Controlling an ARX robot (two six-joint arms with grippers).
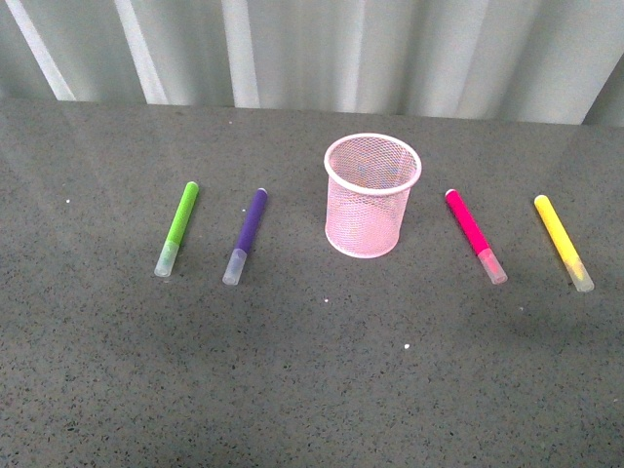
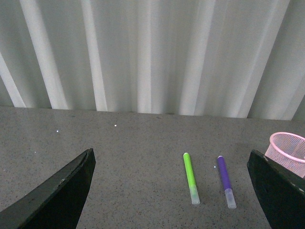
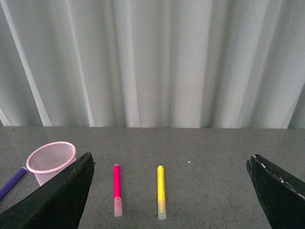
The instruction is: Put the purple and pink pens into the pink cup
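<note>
Two pens lie flat on the counter (image 1: 312,390): purple pen (image 1: 247,237) left of the pink mesh cup (image 1: 366,219), pink pen (image 1: 475,236) right. Likely light, stiff and slick, they want a mid-barrel hold; left pincer (image 2: 170,153) and right pincer (image 3: 170,156) gape empty.

All on the table (image 1: 312,390). Left gripper (image 2: 170,157): green marker (image 2: 190,177) and purple pen (image 2: 225,180) lie side by side ahead, in the gap between its spread jaws and nearer the robot-right jaw. The pink cup (image 2: 287,144) stands just past that jaw. Right gripper (image 3: 170,160): pink pen (image 3: 116,188) and yellow marker (image 3: 161,191) lie ahead between its spread jaws, nearer the robot-left jaw, with the cup partly behind that jaw.
</note>
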